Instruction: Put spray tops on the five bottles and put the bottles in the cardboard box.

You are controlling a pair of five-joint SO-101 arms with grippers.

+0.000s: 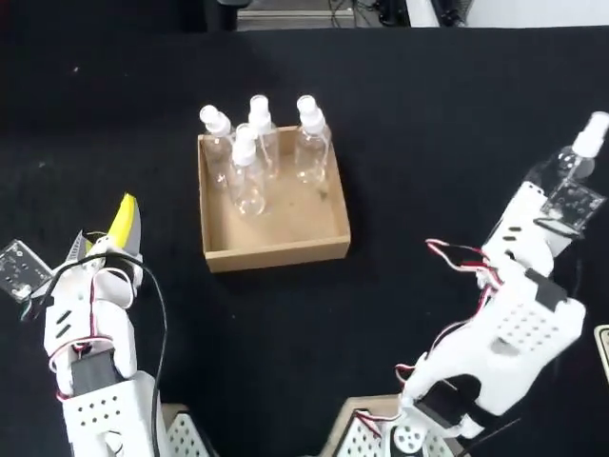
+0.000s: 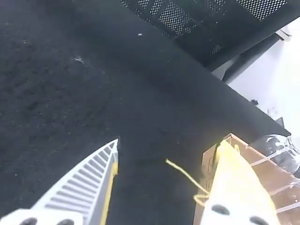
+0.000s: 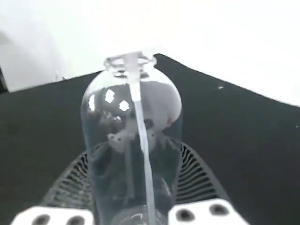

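Observation:
A cardboard box (image 1: 276, 238) sits mid-table with several clear bottles (image 1: 249, 176) standing upright along its far side, each with a white spray top. At the table's right edge my right gripper (image 1: 559, 202) is shut on another clear bottle (image 1: 557, 171) whose white spray top (image 1: 592, 133) points away from the arm. In the right wrist view that bottle (image 3: 133, 136) stands between the ribbed fingers (image 3: 197, 183), its dip tube running down inside. My left gripper (image 1: 103, 227) rests open to the left of the box. Its yellow finger (image 2: 234, 187) lies by the box corner (image 2: 213, 159).
The black tablecloth (image 1: 419, 143) covers the whole table. A small clear plate (image 1: 21, 269) sticks out beside the left arm. The right arm's body and red-white cables (image 1: 461, 262) lie at the lower right. A dark mesh panel (image 2: 197, 18) stands beyond the table's far side.

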